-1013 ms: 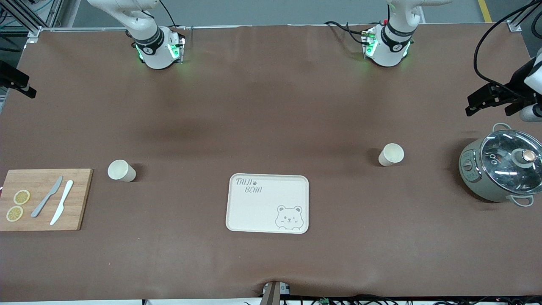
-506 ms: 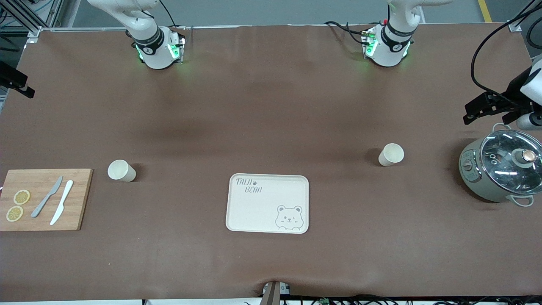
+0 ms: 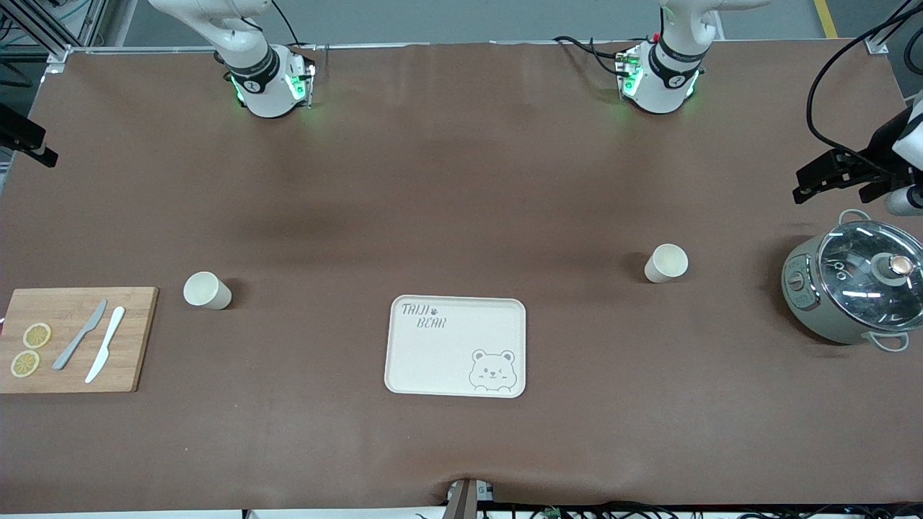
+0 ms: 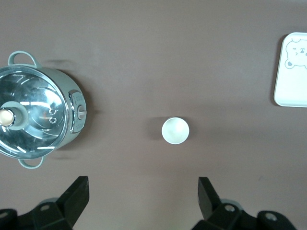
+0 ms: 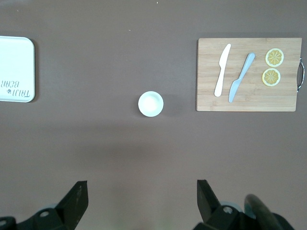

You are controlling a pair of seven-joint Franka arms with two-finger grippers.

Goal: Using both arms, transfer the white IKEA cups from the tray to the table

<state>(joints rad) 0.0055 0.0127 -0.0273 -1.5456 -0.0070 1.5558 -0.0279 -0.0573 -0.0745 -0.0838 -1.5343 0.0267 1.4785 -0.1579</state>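
Observation:
Two white IKEA cups stand upright on the brown table. One cup (image 3: pixel 665 262) is toward the left arm's end, between the bear tray (image 3: pixel 456 346) and a pot; it also shows in the left wrist view (image 4: pixel 175 130). The other cup (image 3: pixel 207 290) is toward the right arm's end, beside a cutting board; it also shows in the right wrist view (image 5: pixel 150 103). My left gripper (image 4: pixel 142 192) is open and empty, high over the table by the pot, partly in the front view (image 3: pixel 829 176). My right gripper (image 5: pixel 141 195) is open and empty, high over the table, barely in the front view (image 3: pixel 25 137).
A grey-green pot with a glass lid (image 3: pixel 854 288) stands at the left arm's end. A wooden cutting board (image 3: pixel 72 339) with two knives and two lemon slices lies at the right arm's end. The cream bear tray lies empty in the middle, nearer to the front camera.
Both grippers have barely moved at the edges of the front view. The cups, tray, pot and board have not moved.

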